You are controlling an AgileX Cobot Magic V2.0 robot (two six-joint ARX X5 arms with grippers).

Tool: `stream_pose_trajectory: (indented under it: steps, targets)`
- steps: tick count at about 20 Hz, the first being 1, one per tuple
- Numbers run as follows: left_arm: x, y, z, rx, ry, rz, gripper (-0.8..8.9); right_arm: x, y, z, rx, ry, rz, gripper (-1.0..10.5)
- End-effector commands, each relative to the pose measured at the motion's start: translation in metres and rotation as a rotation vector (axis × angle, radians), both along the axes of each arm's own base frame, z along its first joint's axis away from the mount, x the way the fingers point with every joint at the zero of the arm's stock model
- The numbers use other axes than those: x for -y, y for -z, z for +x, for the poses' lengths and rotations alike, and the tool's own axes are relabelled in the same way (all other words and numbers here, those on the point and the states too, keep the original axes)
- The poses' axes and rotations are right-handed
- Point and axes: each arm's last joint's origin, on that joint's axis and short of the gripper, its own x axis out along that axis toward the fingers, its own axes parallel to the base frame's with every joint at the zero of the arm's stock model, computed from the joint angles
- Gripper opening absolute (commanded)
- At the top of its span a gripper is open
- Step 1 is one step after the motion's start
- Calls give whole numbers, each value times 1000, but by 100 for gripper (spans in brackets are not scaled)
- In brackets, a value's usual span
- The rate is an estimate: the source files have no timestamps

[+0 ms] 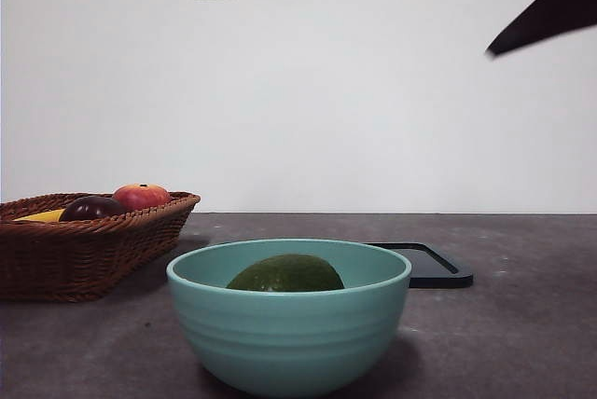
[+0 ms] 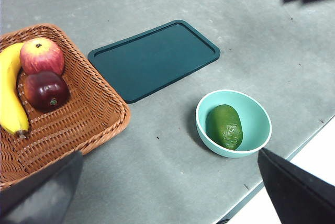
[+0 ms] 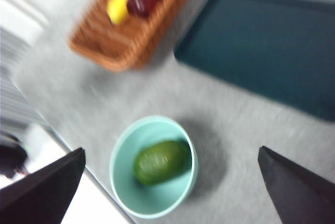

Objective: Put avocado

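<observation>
At the left of the table stands the wicker basket (image 1: 89, 236), holding a banana (image 2: 9, 90), a red apple (image 2: 42, 55) and a dark purple fruit (image 2: 46, 90); none of these belongs to the task. Further right, the avocado (image 1: 285, 273) lies on its side in the teal bowl (image 1: 289, 338) at the table's near edge, with the dark tray (image 2: 154, 59) flat on the table behind it, a little to the right. The fruit's long axis lies level, reaching nearly from one side of the bowl's floor to the other, so a grasp would best close across its narrow middle, coming down from above inside the rim. The left gripper (image 2: 167, 192) hangs high, its jaws spread wide and holding nothing, looking over the whole table. The right gripper (image 3: 170, 182) is also spread wide and empty; its view is blurred, yet the avocado sits almost midway between its jaws, though not directly beneath. In the front view only a dark tip shows at the top right corner, well above the bowl. Judging by this, the right arm seems better lined up with the fruit.
</observation>
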Motion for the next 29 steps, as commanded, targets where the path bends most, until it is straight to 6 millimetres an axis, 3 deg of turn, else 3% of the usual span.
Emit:
stream_pose_trajectory:
  steps: [1,8,19,23,27,29]
  targets:
    - [0,-3,0,20,11,-7,561,-21,10,11,-71,-8,-68,556]
    - [0,-3,0,21,11,-8,561,-72,58,28,-237,-67,-329,555]
    - [0,-3,0,21,11,-8,562,-99,116,38,-371,-100,-527,531]
    - [0,-3,0,21,11,-8,561,-105,123,42,-377,-117,-492,202]
    - [0,-3,0,21,11,-8,561,-106,123,43,-377,-108,-480,19]
    - [0,-3,0,21,11,-8,561,-107,122,43,-376,-96,-466,9]
